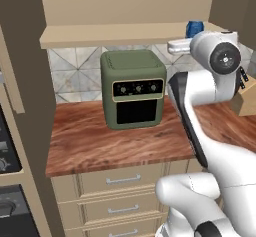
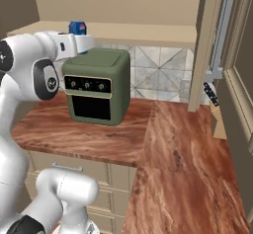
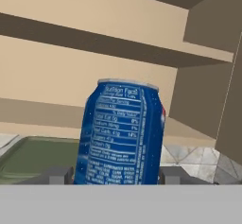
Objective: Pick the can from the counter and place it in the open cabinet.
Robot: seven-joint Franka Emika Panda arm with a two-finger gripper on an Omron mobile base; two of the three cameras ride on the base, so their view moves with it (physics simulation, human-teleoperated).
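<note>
The hand (image 3: 116,176) has its two fingers clamped on the small blue soda can (image 3: 122,133), held right at the tan open cabinet's front edge (image 1: 115,35), above the green boxy toaster oven (image 1: 133,88).

Arm raised and bent high, gripper (image 3: 113,175) closed around something, pointing level.

The can (image 3: 122,133) bears a white "Nutrition Facts" panel; finer print partly legible
</note>
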